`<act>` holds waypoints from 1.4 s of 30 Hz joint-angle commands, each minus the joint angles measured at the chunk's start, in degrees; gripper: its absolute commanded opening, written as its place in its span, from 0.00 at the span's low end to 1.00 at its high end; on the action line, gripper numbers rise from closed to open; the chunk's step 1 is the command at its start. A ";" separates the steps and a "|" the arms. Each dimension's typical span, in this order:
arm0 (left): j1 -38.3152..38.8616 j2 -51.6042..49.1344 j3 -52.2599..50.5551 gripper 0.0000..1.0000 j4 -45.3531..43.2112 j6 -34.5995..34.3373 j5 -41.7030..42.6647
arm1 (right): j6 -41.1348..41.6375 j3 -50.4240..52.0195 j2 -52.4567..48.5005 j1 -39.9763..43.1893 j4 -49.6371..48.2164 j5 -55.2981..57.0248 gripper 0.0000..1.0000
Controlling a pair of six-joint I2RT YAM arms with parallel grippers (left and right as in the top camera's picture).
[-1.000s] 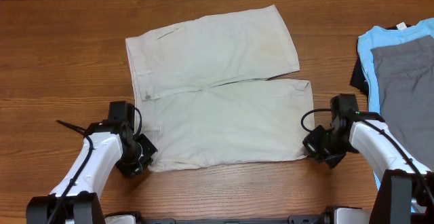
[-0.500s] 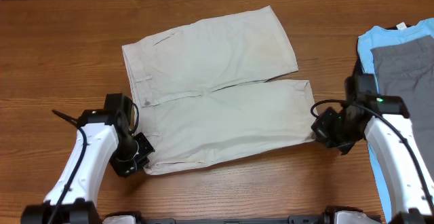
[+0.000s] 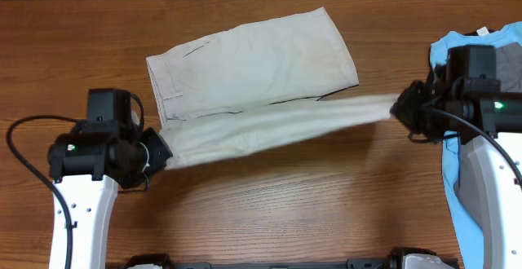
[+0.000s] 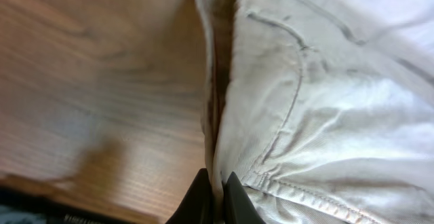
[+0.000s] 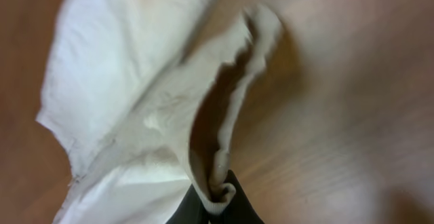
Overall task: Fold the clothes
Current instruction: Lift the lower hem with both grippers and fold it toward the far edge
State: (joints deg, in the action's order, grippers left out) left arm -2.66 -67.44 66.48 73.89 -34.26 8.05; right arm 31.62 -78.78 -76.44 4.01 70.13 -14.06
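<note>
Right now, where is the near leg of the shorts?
Overhead, the near leg hangs taut across the centre, pinched between the left gripper at the waistband end and the right gripper at the hem.

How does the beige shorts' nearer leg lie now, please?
Lifted: nearer leg stretches taut between left gripper and right gripper, each pinching an end; farther leg lies flat.
</note>
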 commanded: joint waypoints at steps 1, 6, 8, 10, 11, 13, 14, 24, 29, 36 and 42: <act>-0.35 0.68 4.48 0.04 -1.25 0.70 -4.66 | -1.99 -2.69 0.74 0.22 -6.03 1.97 0.04; -0.35 0.63 6.78 0.04 -6.86 -2.16 -8.70 | -1.88 -2.67 -0.11 0.11 -14.36 0.90 0.04; -0.33 0.48 6.78 0.04 -8.98 -2.19 -8.72 | -1.90 -2.67 -0.76 -0.22 -17.22 0.94 0.04; -0.35 -0.04 6.78 0.04 -10.75 -2.71 -9.62 | -1.90 -2.67 -1.70 -1.01 -19.76 0.94 0.04; -0.35 -0.35 6.78 0.04 -11.26 -3.50 -10.54 | -1.90 -2.67 -2.23 -1.55 -20.98 0.96 0.04; -0.35 -1.20 6.78 0.04 -12.46 -5.03 -13.18 | -2.10 -2.67 -3.67 -2.78 -23.32 0.98 0.04; -0.35 -1.70 6.78 0.04 -13.09 -5.20 -14.16 | -2.14 -2.67 -4.76 -3.61 -24.87 1.18 0.04; -0.35 -9.92 6.78 0.04 -20.87 -5.14 -18.67 | -7.89 -2.67 -16.22 -10.80 -40.19 6.73 0.04; -0.70 -17.40 6.78 0.04 -26.38 -5.20 -22.45 | -9.38 -2.67 -22.53 -12.39 -48.94 8.50 0.04; -2.89 -24.92 6.78 0.04 -37.11 -6.58 -22.38 | -9.60 -2.67 -28.37 -12.59 -58.58 8.48 0.04; -2.91 -31.91 6.78 0.04 -45.29 -6.38 -21.31 | -9.60 -2.67 -32.98 -12.68 -65.31 8.46 0.04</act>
State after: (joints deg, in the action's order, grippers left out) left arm -4.38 -96.12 71.88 30.79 -40.10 -10.09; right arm 22.52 -79.61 -107.39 -9.08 6.85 -8.14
